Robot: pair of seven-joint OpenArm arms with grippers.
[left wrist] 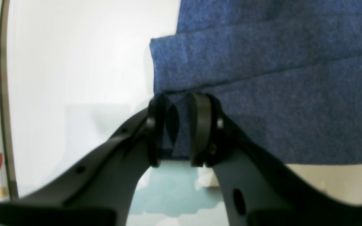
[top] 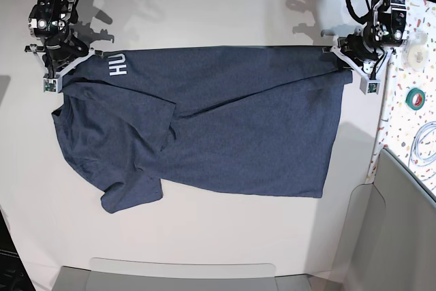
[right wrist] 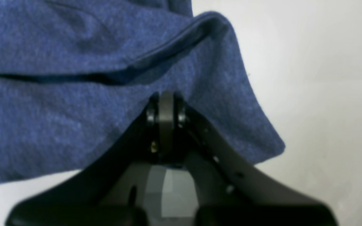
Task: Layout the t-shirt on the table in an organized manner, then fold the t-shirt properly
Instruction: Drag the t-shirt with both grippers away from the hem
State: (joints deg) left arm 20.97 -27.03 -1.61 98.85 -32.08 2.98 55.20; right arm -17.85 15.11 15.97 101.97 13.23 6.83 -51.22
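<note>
Left tool [left wrist: 176,128] pinches the hem corner of the t-shirt [top: 225,127], cloth between its 2 pads. Right tool [right wrist: 166,108] is pressed together on the shoulder end beside the white lettering [top: 119,64]. Shirt lies spread on the bench [top: 225,236], its far edge drawn taut between both tools, 1 sleeve folded over the body. Judged light, limp and non-slip heathered knit; edges and corners give the surest hold. Bench surface smooth, white.

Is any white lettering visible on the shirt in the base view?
Yes, white letters show on the t-shirt near the right gripper, at its upper left corner.
</note>
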